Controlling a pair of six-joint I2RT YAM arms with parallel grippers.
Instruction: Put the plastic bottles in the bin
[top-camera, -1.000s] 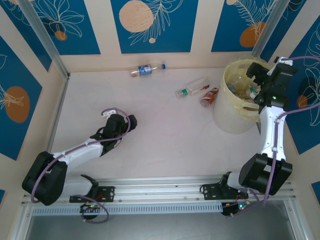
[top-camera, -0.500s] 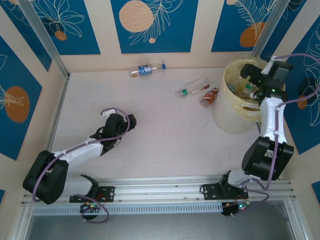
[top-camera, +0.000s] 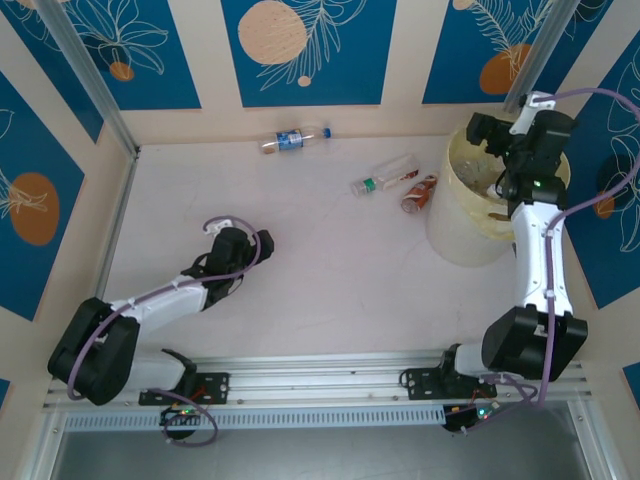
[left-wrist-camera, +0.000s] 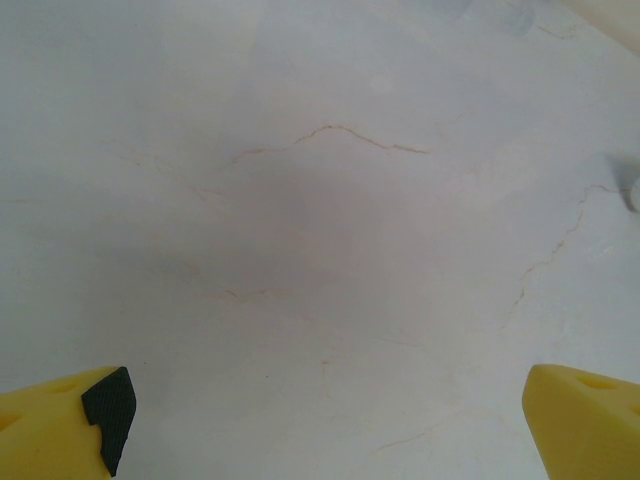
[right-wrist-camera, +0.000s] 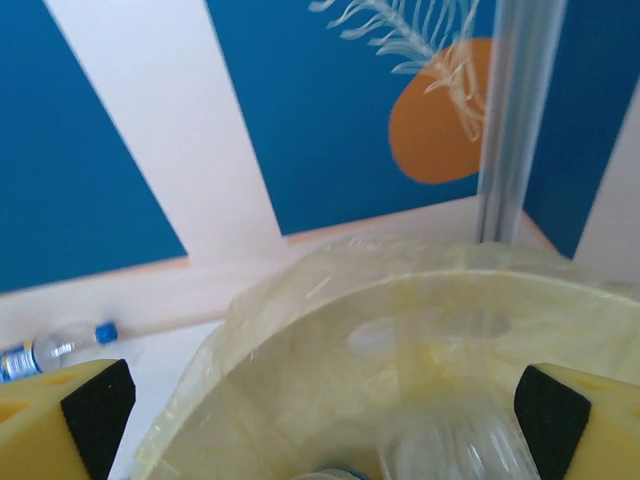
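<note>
Three plastic bottles lie on the table: a blue-labelled bottle (top-camera: 292, 139) by the back wall, a clear green-capped bottle (top-camera: 385, 175), and a red-labelled bottle (top-camera: 419, 193) beside it, close to the bin. The pale-yellow bin (top-camera: 462, 225) stands at the far right with several bottles inside. My right gripper (top-camera: 497, 140) hovers open over the bin's far rim; in the right wrist view the right gripper (right-wrist-camera: 320, 425) looks onto the lined bin (right-wrist-camera: 300, 290) and a clear bottle (right-wrist-camera: 460, 440) in it. My left gripper (top-camera: 252, 243) rests open and empty low over bare table; its fingertips (left-wrist-camera: 70, 425) show.
Blue-and-cream patterned walls enclose the table on three sides, with metal posts (top-camera: 95, 80) in the back corners. The blue-labelled bottle (right-wrist-camera: 50, 350) is seen left of the bin in the right wrist view. Pale marbled tabletop (left-wrist-camera: 320, 200) lies under the left gripper.
The right gripper has swung from the bin's right side up and leftward over its far rim, staying open. The left arm and the bottles on the table have not moved.
</note>
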